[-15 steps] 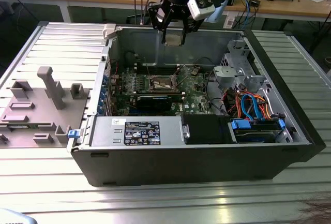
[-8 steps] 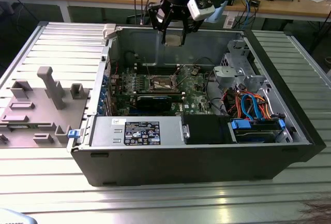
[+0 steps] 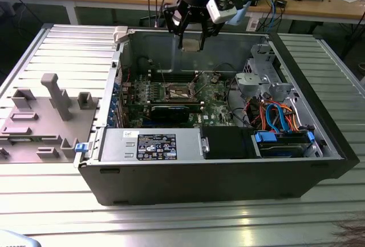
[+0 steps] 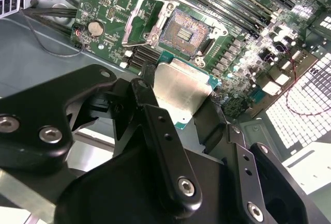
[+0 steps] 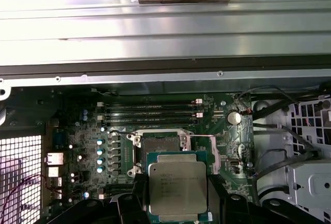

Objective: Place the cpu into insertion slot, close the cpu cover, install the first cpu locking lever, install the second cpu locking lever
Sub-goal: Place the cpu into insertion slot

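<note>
End effector fingers are closed on the cpu, which is gripped by two opposite edges and kept level, apparently so that it can be set down squarely. It is held in the air above the open computer case, not yet in the bare insertion slot. A silvery-grey metal top and a green rim are shown.

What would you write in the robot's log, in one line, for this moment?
tool: shut on the cpu | cpu: held over the motherboard, not seated | insertion slot: bare, empty
</note>
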Controlling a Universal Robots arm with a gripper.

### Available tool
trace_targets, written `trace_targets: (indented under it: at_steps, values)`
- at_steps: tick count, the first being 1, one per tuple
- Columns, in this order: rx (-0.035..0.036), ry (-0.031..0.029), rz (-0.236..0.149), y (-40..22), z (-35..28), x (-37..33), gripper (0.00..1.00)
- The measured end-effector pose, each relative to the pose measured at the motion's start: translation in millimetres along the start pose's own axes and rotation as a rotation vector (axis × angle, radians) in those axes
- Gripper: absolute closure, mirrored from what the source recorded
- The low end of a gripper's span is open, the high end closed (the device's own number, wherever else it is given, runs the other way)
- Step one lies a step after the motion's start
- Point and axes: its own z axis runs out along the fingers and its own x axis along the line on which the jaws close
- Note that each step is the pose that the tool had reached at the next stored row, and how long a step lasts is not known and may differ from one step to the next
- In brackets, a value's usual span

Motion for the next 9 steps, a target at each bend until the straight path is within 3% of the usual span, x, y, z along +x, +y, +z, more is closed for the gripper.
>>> trace_targets:
  at_steps: [9]
  values:
    - [0.0000,0.0000,0.000,-0.2,1.7,0.0,0.45]
